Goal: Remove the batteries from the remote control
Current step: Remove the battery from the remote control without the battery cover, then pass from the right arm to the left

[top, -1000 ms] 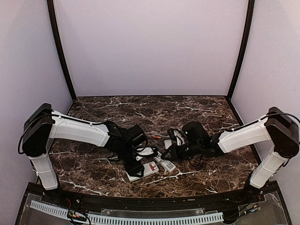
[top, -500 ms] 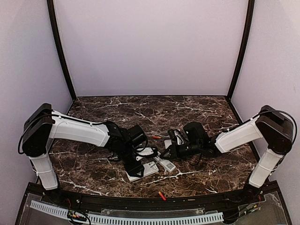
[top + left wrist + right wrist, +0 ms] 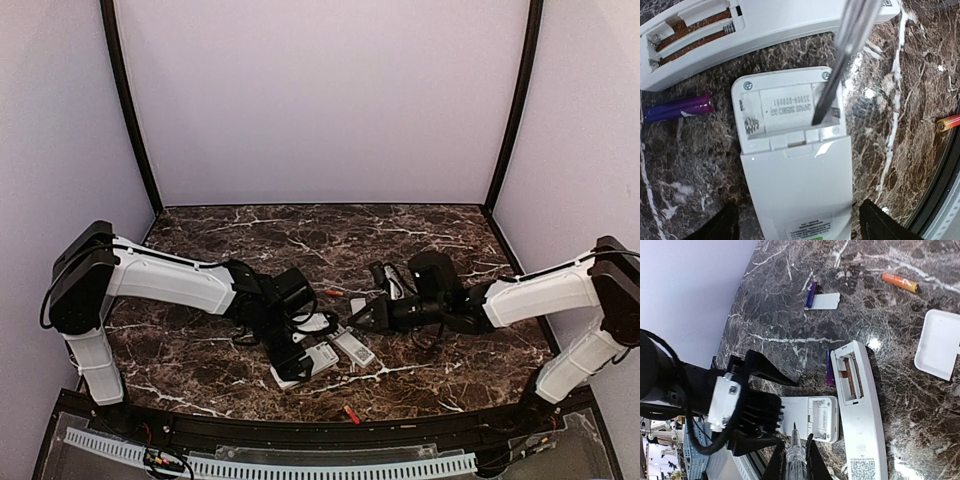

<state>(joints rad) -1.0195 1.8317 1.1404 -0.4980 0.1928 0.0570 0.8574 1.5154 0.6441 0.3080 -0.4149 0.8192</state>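
White on dark marble table [image 3: 300, 235]: short remote [image 3: 795, 165] lying back-up, battery bay uncovered and bare. Straddling its lower body, left gripper [image 3: 796, 225], fingers [image 3: 720, 227] spread wide, gripping nothing. Clamped tight in right gripper [image 3: 795, 462], a screwdriver [image 3: 835, 75], shaft slanting down, tip raised in the air above the short remote. Just beyond, long remote [image 3: 790, 20], bay likewise open, two brownish channels and spring contacts showing. Between the two remotes, flat on the marble, purple battery [image 3: 677, 109], near both, touching neither. Nearer the arms' bases, by the table's black rim, orange-red battery [image 3: 947, 121]. Farther back, orange battery [image 3: 900, 282] alone, and second purple battery [image 3: 811, 294] right beside a small white cover plate [image 3: 825, 301]. Near the long remote's far side, another white cover [image 3: 939, 345]. Printed label low on the short remote; square code mark on the long one's body. From above: both arms reaching inward, wrists close together over the remotes near the table's front middle.
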